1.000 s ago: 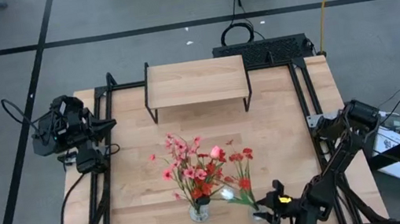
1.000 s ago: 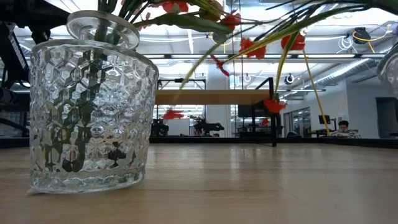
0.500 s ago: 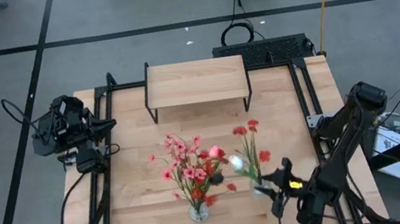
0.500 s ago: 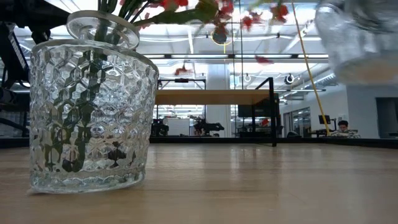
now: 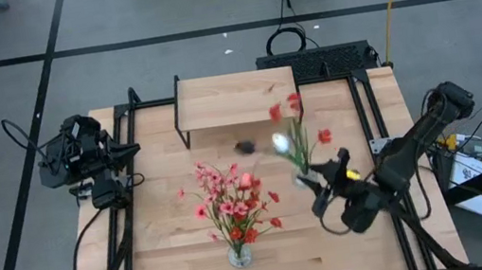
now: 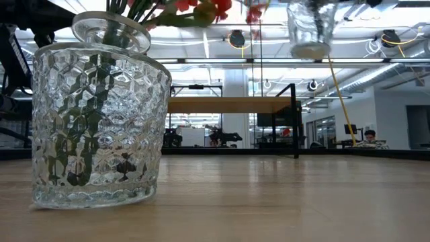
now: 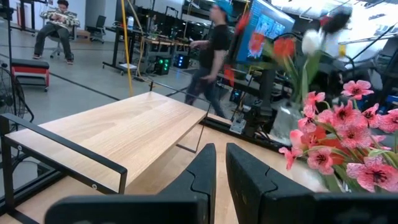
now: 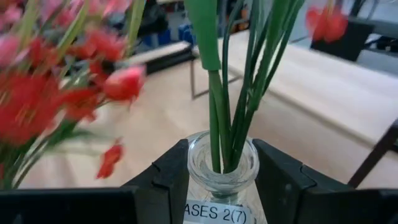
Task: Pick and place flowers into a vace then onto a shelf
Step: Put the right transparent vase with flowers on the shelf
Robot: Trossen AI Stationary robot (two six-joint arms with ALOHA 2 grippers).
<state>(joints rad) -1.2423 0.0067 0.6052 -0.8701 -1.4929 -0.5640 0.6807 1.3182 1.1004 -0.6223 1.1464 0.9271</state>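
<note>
A small clear glass vase (image 8: 222, 177) holds a few green stems with red blossoms and a white bud (image 5: 289, 126). My right gripper (image 5: 312, 186) is shut on it, above the table's right half, near the shelf (image 5: 237, 97), a light board on black legs at the far edge. In the low view the small vase (image 6: 310, 28) hangs high above the tabletop. A larger patterned glass vase (image 6: 97, 128) stands on its base near the near edge and holds pink and red flowers (image 5: 232, 201). My left gripper (image 7: 221, 171) rests shut at the table's left edge. My right gripper pinches the small vase's neck (image 8: 200, 167), just under the rim, with one finger (image 8: 169, 174) on each side. The fingers come level from the table's right side. The vase is lifted clear of the table and upright, with the stems standing up out of it.
Black frame rails (image 5: 366, 126) run along the table's left and right sides. Bare tabletop (image 5: 169, 232) lies between the big vase and the left arm. Beyond the table a person (image 7: 211, 50) walks past and another (image 7: 56, 22) sits.
My right gripper has lifted the small vase with its flowers off the table by the near edge. It has carried it up and toward the far edge, to a spot close to the shelf's right end. The big vase has stayed put.
</note>
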